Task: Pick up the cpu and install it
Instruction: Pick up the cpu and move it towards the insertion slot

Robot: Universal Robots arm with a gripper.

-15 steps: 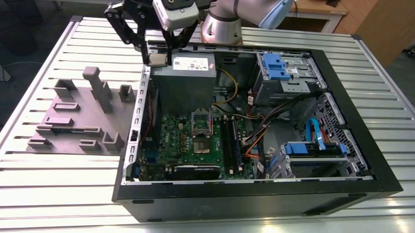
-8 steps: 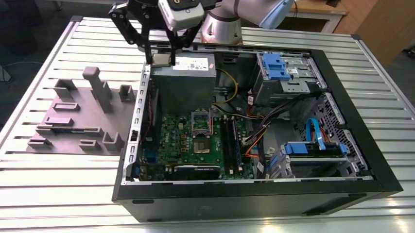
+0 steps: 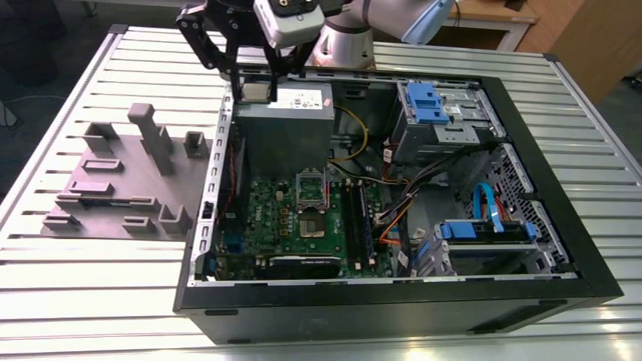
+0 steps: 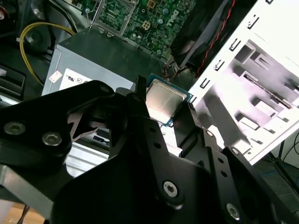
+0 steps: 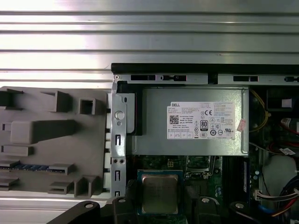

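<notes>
A ribbed aluminium table (image 3: 101, 263) carries an open computer case (image 3: 401, 312) lying on its side, with a grey plastic fixture (image 3: 120, 184) at the exterior view's left. My gripper (image 3: 255, 90) pinches the cpu (image 4: 161, 101), a flat square with a silvery top, by two opposite edges. It hangs over the grey power supply (image 5: 187, 140), apart from the green motherboard (image 3: 291, 218). I judge the chip light, rigid and slick-topped, with a delicate underside, so the edges are where to hold it.
</notes>
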